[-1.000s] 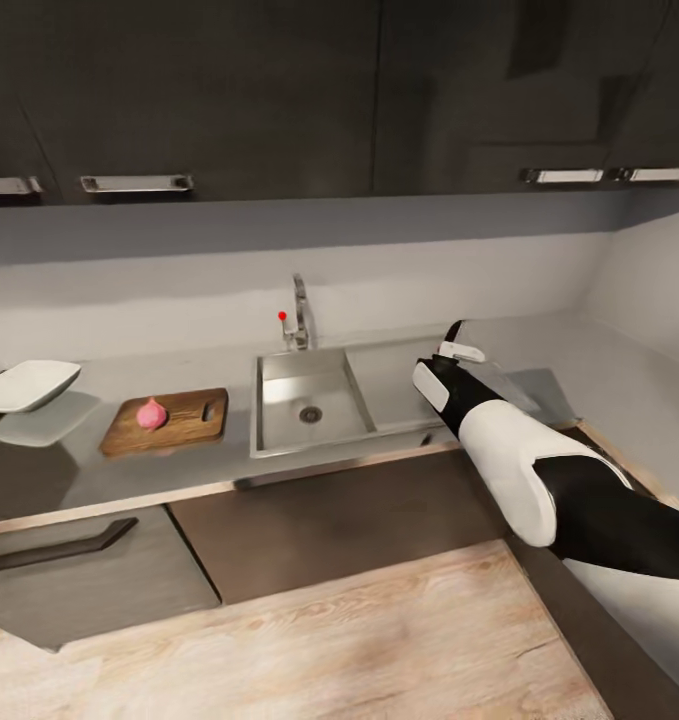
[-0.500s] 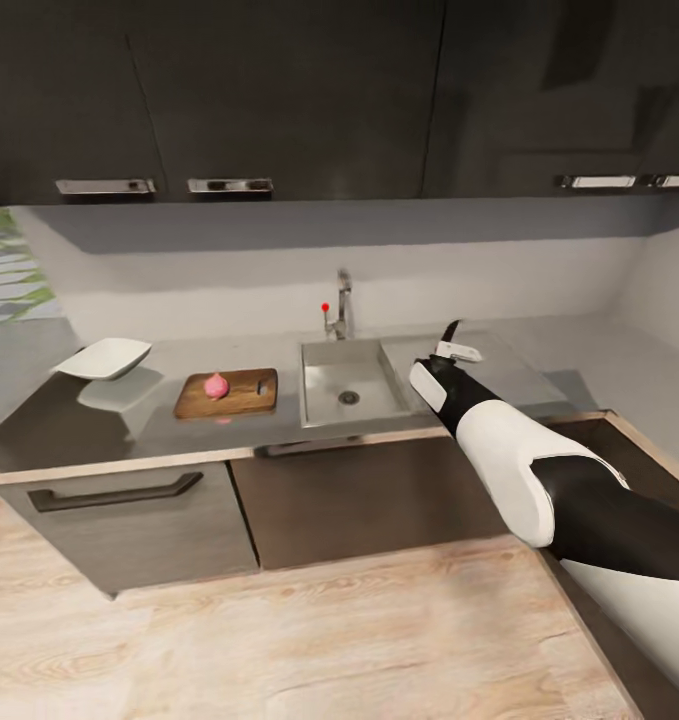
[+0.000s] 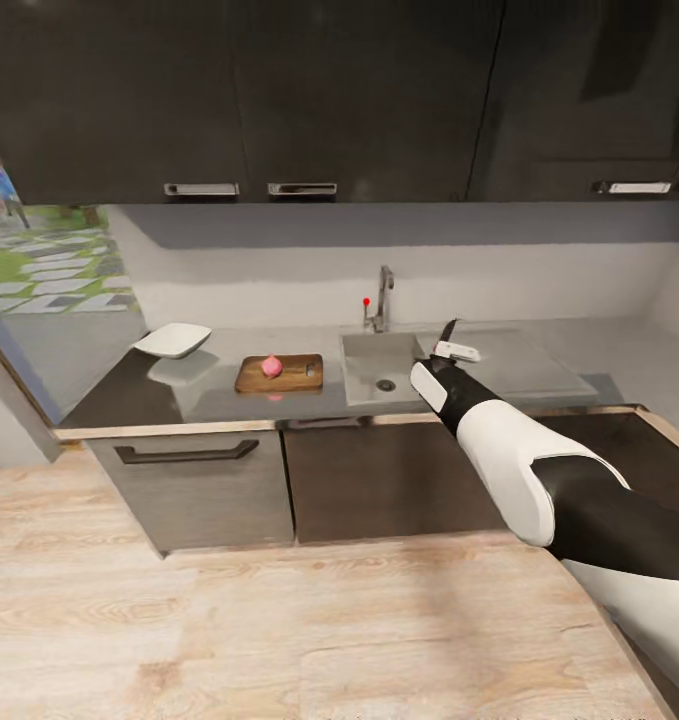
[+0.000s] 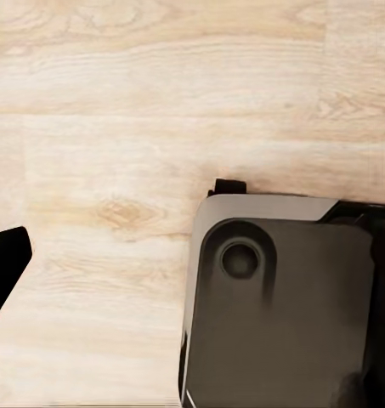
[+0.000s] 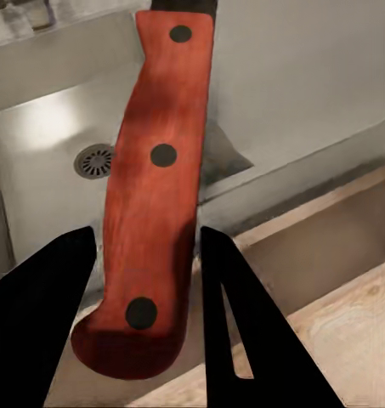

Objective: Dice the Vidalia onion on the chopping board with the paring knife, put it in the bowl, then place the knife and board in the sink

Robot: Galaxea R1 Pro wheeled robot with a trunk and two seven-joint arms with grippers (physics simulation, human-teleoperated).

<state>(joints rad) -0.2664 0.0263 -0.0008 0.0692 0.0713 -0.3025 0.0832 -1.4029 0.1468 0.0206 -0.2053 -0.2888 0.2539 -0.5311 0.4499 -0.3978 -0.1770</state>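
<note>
1. Our right gripper (image 5: pixel 141 255) is clamped on the paring knife with the red three-riveted handle (image 5: pixel 154 178); its two black fingers (image 5: pixel 39 306) press the handle from either side.
2. From the head view, our right arm reaches out over the right part of the long dark-grey glossy countertop (image 3: pixel 119 400), the knife (image 3: pixel 447 335) raised above the flat wing of the rectangular grey steel sink (image 3: pixel 379 365).
3. The sink's round drain lies under the knife handle in the right wrist view; the chrome tap with a red knob (image 3: pixel 379 300) stands at its far edge.
4. Just left of the sink lies the small brown wooden chopping board (image 3: pixel 279 373), with a whole pink onion (image 3: pixel 270 366) on its middle.
5. Further left, near the counter's end, sits the shallow white bowl (image 3: pixel 172 340), apart from the board.
6. We cannot tell how our left gripper's jaws stand; its wrist camera looks at the pale wood-plank floor (image 4: pixel 116 127) and a dark-grey part of the robot's base (image 4: pixel 277 314).
</note>
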